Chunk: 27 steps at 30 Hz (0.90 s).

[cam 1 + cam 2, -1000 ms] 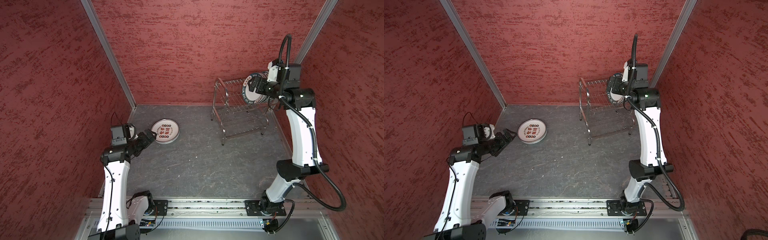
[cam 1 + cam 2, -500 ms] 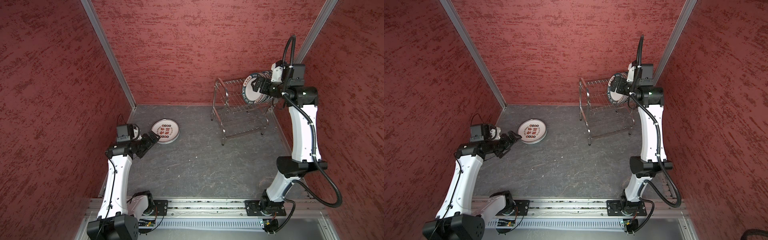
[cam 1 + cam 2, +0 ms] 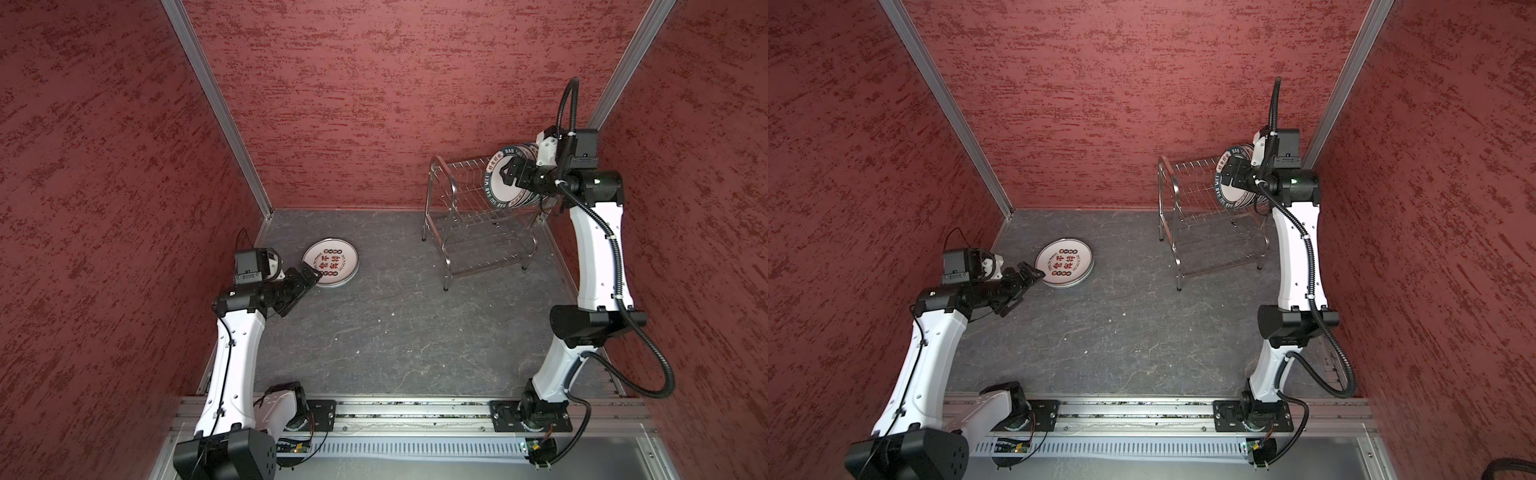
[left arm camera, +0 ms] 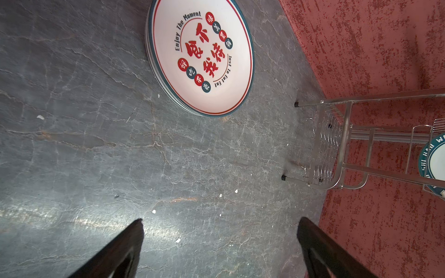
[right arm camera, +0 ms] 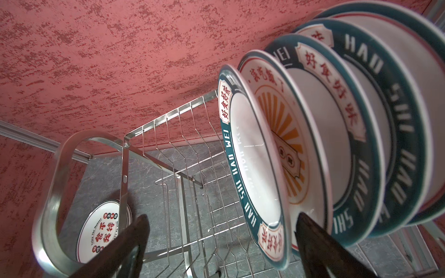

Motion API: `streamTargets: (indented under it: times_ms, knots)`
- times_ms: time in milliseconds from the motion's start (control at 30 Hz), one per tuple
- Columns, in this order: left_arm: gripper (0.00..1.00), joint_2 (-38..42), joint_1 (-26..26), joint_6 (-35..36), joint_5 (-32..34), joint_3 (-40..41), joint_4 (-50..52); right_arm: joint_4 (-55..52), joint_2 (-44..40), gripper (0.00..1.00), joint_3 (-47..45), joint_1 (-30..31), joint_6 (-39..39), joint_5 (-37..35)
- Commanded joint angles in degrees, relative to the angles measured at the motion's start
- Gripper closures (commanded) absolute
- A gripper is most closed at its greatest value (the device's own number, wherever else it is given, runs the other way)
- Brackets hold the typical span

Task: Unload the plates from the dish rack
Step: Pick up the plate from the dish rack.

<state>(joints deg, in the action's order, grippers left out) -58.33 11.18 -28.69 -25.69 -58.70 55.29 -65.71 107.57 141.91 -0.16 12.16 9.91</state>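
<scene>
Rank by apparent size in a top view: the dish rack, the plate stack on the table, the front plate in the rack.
1. dish rack: clearly largest.
2-3. plate stack and front plate: look alike; the front plate stands turned, higher up and partly behind the right gripper, so no ranking.

You get soft, even light in both top views, with only faint shadows under the dish rack (image 3: pixel 478 216). In the left wrist view a pale glare streak crosses the slate floor (image 4: pixel 72 216). In the right wrist view the rack's end loop (image 5: pixel 48 192) and the edge-most plates (image 5: pixel 409 120) look blurred.
</scene>
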Motion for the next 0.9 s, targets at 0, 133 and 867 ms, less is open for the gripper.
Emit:
streamTargets:
  times_ms: [0,133,867]
  knots:
    - [0.00,0.7,-0.4,-0.1,-0.9,0.5,-1.1,2.2,0.7,0.10,0.1,-0.4,-1.4,0.7]
    - [0.01,0.7,-0.4,-0.1,-1.3,0.8,-1.3,3.4,0.9,0.22,-2.0,-0.4,-2.2,0.5]
    - [0.00,-0.1,-2.8,-3.0,-2.4,2.8,-4.0,14.2,-3.0,0.60,-15.6,-0.3,-6.6,-2.7]
